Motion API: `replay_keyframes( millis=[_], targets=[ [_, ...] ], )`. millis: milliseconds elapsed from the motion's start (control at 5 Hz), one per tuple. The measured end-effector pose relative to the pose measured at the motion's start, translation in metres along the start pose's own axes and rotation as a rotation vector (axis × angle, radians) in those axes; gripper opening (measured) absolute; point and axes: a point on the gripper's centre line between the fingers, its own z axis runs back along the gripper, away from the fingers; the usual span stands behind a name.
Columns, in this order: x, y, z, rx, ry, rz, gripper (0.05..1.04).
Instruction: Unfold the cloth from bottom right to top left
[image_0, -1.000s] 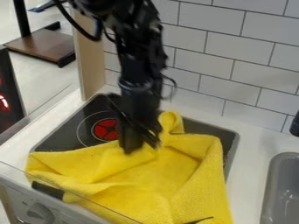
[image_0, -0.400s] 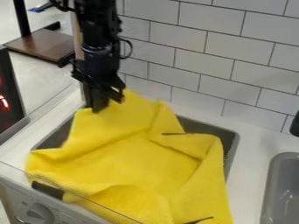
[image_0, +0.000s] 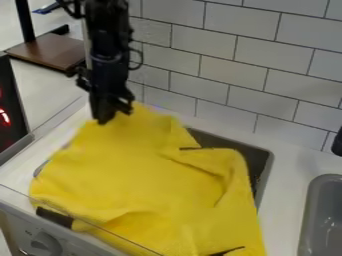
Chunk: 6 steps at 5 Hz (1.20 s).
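Yellow cloth (image_0: 147, 172), draped over stovetop (image_0: 255, 156) — clamped near eleven o'clock in gripper (image_0: 104, 120). Looks light, limp, hardly slippery or fragile — calls for a hold at the loose corner's edge and a low pull toward ten o'clock.

no text you can read, marks (image_0: 28, 232) beside the knob (image_0: 45, 244) too small for you to make out
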Motion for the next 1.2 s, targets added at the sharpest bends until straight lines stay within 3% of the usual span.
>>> replay_keyframes(
  millis=[200,400,800,1000,1200],
  targets=[
    [-0.003,0.007,-0.013,0.012,0.031,0.016,0.072],
    [-0.002,0.007,-0.013,0.014,0.024,0.019,0.226],
    [-0.004,0.004,-0.008,0.009,0.017,0.024,0.787],
    [-0.004,0.001,0.001,0.011,-0.003,0.011,1.018],
    [-0.006,-0.004,0.022,-0.006,-0.046,0.011,1.009]
  ],
)
